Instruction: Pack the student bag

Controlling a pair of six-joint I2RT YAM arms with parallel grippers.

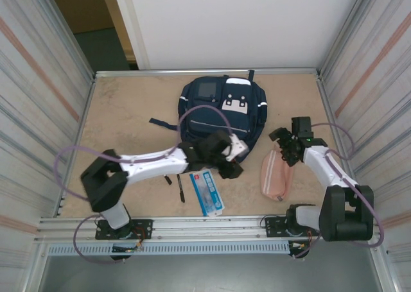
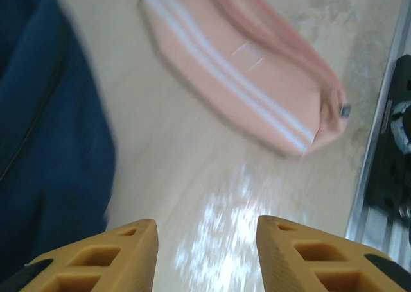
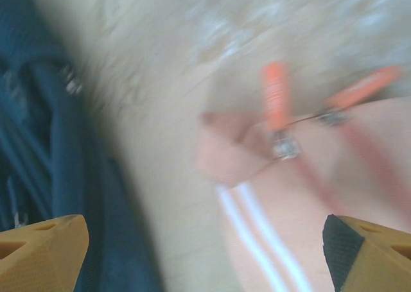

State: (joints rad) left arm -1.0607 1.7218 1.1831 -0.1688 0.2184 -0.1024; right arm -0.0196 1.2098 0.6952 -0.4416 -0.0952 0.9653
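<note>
The student bag [image 1: 221, 109] lies flat at the back middle of the table, navy with white front patches. In the left wrist view its blue fabric [image 2: 51, 144] runs down the left side, and in the right wrist view it is also at the left [image 3: 51, 176]. My left gripper [image 1: 231, 163] hovers at the bag's near right corner. It is open [image 2: 207, 253], with bare table between its yellow fingers [image 2: 109, 257]. My right gripper [image 1: 282, 146] hangs wide open [image 3: 205, 253] over the top end of a pink pouch [image 1: 277, 173], between pouch and bag.
The pink pouch [image 2: 250, 74] has two white stripes and an orange zip pull [image 3: 276, 96]. A blue-and-white flat pack [image 1: 207, 190] and a black pen [image 1: 180, 188] lie near the front edge. Metal walls enclose the table on both sides, and a rail [image 1: 205, 224] runs along the front.
</note>
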